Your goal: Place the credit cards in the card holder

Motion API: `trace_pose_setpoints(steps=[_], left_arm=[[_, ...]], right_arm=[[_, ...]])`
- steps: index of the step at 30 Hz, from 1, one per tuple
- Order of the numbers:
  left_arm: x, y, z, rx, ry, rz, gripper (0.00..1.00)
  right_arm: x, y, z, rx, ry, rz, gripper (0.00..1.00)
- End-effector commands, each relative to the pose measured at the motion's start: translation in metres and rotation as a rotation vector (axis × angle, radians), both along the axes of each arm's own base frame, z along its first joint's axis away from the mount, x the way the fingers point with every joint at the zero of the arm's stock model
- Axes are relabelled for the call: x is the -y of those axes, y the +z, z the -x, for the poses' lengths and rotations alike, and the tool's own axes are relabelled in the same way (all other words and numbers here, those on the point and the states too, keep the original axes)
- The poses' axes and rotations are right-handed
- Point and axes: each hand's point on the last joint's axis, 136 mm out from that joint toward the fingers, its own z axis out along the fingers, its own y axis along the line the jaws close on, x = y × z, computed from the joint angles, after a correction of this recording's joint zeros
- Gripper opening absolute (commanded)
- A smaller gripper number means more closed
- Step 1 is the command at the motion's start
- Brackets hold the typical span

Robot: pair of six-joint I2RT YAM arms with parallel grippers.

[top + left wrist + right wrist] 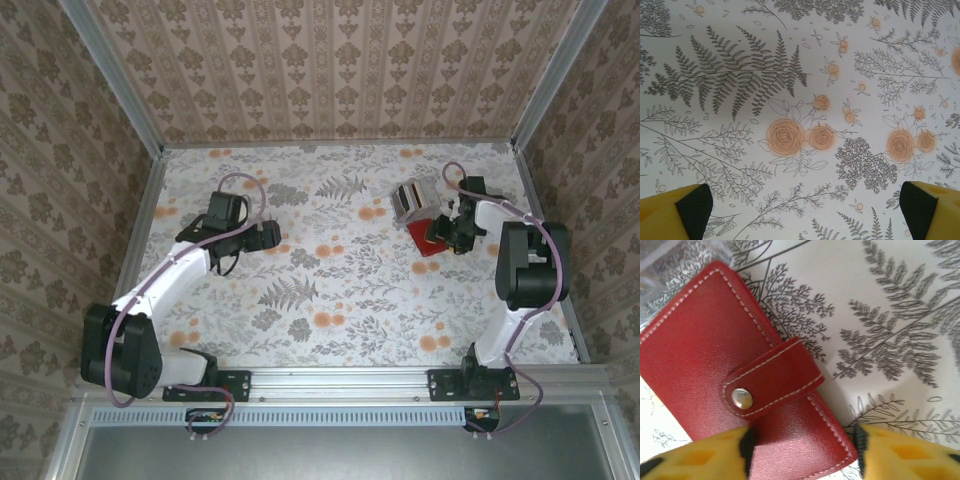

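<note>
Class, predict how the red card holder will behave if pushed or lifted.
With its snap strap fastened, the card holder likely stays closed when lifted. Lying flat, it should slide, not roll. Leather-like skin may flex slightly.

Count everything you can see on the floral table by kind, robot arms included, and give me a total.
Red card holder: 1
Clear plastic box: 1
Robot arms: 2, the left arm and the right arm
Total: 4
Whatever is inside the box is too small to count.
</note>
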Motion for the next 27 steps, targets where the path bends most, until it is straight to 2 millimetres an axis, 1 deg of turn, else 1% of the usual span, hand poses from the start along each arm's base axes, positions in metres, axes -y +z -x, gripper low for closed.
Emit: trace_pose_setpoints(steps=[1,6,8,10,12,14,16,18,21,23,24,25,27], left_arm=[[0.007,-0.007,0.004,-0.002,-0.036,0.007,1.00],[0.015,-0.017,0.005,-0.030,-0.050,0.043,1.00],[0.021,-0.017,0.005,-0.036,-0.064,0.060,1.00],[0.027,-0.015,0.005,-0.035,-0.083,0.075,1.00],[0.036,-0.014,0.005,-0.032,-0.109,0.092,1.00],[0.041,-0.015,0.005,-0.046,-0.116,0.089,1.00],[0.043,-0.023,0.007,-0.101,-0.102,0.082,1.00],[0.057,-0.025,0.008,-0.133,-0.138,0.131,0.98],[0.077,-0.025,0.012,-0.153,-0.187,0.190,0.98],[0.084,-0.025,0.012,-0.166,-0.200,0.230,0.98],[0.097,-0.025,0.019,-0.175,-0.237,0.248,0.97],[0.101,-0.024,0.021,-0.181,-0.253,0.262,0.97],[0.108,-0.026,0.025,-0.199,-0.278,0.278,0.97]], right_arm=[[-0.022,0.001,0.009,-0.038,0.093,-0.091,0.43],[-0.046,0.006,0.022,-0.031,0.166,-0.159,0.11],[-0.055,0.012,0.029,-0.025,0.163,-0.199,0.01],[-0.070,0.021,0.038,-0.014,0.160,-0.253,0.00],[-0.092,0.034,0.047,0.010,0.166,-0.325,0.00],[-0.121,0.045,0.056,0.035,0.191,-0.400,0.00],[-0.154,0.052,0.065,0.046,0.229,-0.472,0.00],[-0.184,0.056,0.078,0.042,0.273,-0.509,0.00],[-0.216,0.063,0.087,0.060,0.350,-0.540,0.00],[-0.226,0.068,0.093,0.048,0.406,-0.528,0.00],[-0.230,0.071,0.093,0.051,0.415,-0.555,0.00],[-0.232,0.072,0.093,0.052,0.418,-0.574,0.00],[-0.234,0.066,0.094,0.030,0.418,-0.585,0.00]])
